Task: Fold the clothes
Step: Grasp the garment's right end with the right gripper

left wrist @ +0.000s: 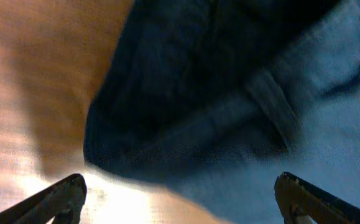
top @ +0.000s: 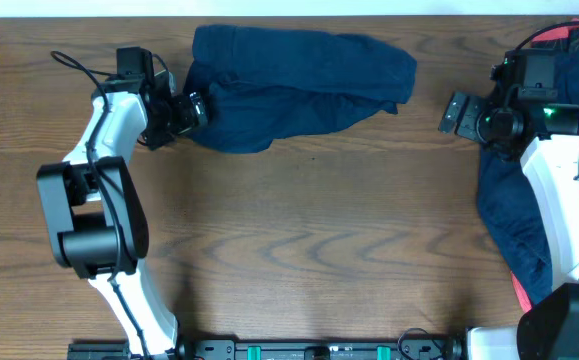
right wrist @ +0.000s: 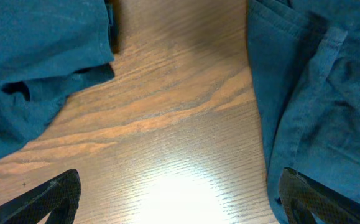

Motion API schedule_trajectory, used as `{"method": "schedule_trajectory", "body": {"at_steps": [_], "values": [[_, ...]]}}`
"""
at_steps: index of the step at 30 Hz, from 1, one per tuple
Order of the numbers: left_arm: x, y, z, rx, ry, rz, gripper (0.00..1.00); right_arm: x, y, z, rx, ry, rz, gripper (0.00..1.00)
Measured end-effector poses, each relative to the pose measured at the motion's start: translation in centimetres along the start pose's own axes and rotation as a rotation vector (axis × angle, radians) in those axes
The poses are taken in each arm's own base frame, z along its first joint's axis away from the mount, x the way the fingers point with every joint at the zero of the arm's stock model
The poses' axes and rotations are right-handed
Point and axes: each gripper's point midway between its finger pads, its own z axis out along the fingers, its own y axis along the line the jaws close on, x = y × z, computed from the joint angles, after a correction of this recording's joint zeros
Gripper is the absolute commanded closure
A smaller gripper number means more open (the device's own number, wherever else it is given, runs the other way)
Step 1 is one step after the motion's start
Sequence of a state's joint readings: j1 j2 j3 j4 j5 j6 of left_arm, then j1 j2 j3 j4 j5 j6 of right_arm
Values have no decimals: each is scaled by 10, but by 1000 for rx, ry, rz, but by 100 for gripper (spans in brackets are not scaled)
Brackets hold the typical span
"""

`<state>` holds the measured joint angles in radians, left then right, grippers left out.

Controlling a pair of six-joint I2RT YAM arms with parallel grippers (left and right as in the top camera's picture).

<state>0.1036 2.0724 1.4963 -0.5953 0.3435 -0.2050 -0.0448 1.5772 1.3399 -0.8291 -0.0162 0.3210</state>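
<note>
A soft, wrinkled dark navy-blue fabric garment (top: 299,85) lay folded in a heap at the far middle of the brown wood-grain table (top: 309,250), with a second navy piece (top: 509,205) crumpled at the right edge. The left gripper (top: 195,108) stood spread wide at the heap's left edge, pinching nothing. The right gripper (top: 453,112), equally wide, hung empty over bare wood between the garments.

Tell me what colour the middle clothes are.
The clothes are plain dark navy blue, clearest in the overhead view.
</note>
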Motion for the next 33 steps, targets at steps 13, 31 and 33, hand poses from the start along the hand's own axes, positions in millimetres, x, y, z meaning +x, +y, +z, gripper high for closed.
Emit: {"method": "schedule_trajectory", "body": {"at_steps": [13, 31, 33], "values": [[13, -7, 13, 51, 62, -8, 94, 12, 25, 0, -31, 21, -72, 20], [123, -32, -106, 73, 413, -87, 94, 38, 70, 132, -203, 156, -282, 34], [120, -29, -115, 48, 373, -66, 94, 38, 80, 144, -247, 145, -309, 37]]}}
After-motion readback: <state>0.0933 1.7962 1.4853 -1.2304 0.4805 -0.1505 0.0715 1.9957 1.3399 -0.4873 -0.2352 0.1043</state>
